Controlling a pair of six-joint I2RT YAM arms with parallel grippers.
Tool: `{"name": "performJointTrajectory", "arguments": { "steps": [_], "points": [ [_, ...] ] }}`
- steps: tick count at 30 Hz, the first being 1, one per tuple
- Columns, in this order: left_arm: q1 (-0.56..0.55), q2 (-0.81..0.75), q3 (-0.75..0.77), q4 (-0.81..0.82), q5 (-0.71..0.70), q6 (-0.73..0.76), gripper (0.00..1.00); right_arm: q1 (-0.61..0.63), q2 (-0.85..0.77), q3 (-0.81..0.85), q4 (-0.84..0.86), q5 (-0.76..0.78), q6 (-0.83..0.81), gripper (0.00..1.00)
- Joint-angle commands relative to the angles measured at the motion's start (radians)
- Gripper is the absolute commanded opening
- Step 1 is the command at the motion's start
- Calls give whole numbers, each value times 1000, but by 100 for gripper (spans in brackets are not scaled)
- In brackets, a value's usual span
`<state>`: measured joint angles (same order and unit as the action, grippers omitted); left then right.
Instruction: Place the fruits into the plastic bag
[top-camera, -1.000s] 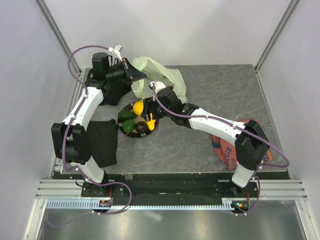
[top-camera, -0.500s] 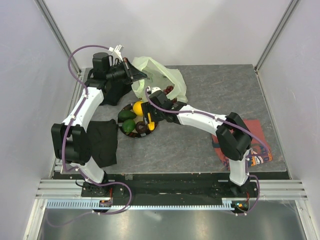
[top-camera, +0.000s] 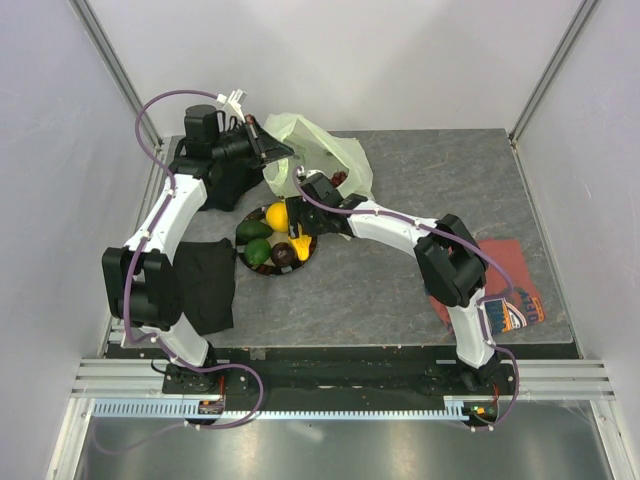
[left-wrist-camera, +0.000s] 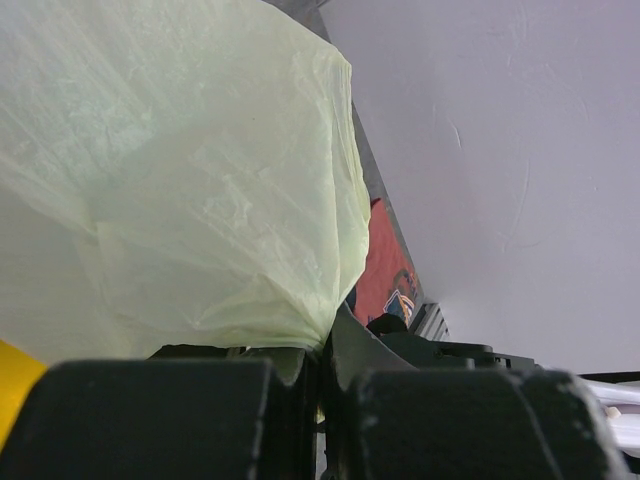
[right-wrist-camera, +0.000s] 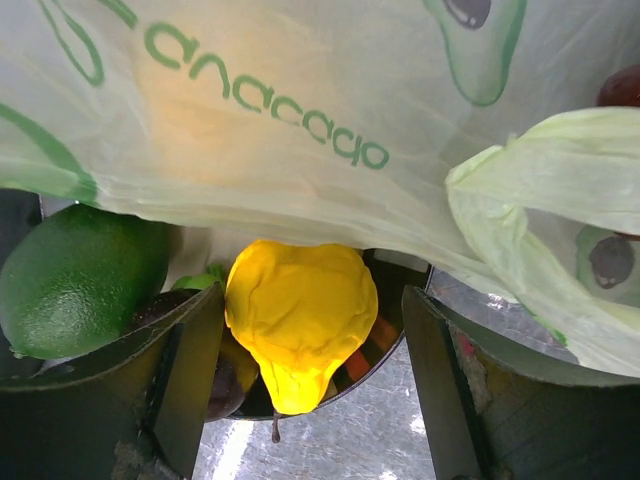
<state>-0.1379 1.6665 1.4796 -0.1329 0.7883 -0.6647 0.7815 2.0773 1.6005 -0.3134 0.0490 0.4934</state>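
Fingers (right-wrist-camera: 180, 380) of the right gripper (right-wrist-camera: 312, 300) stand wide apart on either side of a lumpy yellow fruit (right-wrist-camera: 300, 315). It sits between them unsqueezed, so the gripper has hold of nothing. Judging by that straddle, the step in hand is picking up this yellow fruit. The next move calls for closing gently on its rounded flanks so it does not squirt out. Just beside it lies a green fruit (right-wrist-camera: 80, 280), so the left finger has little room.

Both rest on the plate (top-camera: 262, 272) with a second green one (top-camera: 257, 252) and a brown one (top-camera: 283, 256), on the counter (top-camera: 400, 290). Directly behind hangs the bag (right-wrist-camera: 300, 120), its wall draped down to the plate's far edge.

The left gripper (left-wrist-camera: 320, 355) is clamped on a fold of the bag's rim and held raised. This seems meant to keep the mouth up and open, so the other arm need only carry fruit a short way. A dark red lump (right-wrist-camera: 620, 85) shows at the mouth; whether it is fruit inside, I cannot tell. Most of the fruit is on the plate.
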Motion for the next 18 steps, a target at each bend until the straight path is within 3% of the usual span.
{"name": "performJointTrajectory", "arguments": {
  "steps": [1, 10, 18],
  "points": [
    [-2, -36, 21, 13, 2, 31, 2, 4, 17, 47, -9, -14, 5, 79],
    [-2, -33, 24, 15, 2, 31, 2, 5, 52, 70, -26, -32, 5, 79],
    [-2, -33, 24, 16, 2, 33, 2, 1, 50, 67, -30, -29, 7, 62]
  ]
}}
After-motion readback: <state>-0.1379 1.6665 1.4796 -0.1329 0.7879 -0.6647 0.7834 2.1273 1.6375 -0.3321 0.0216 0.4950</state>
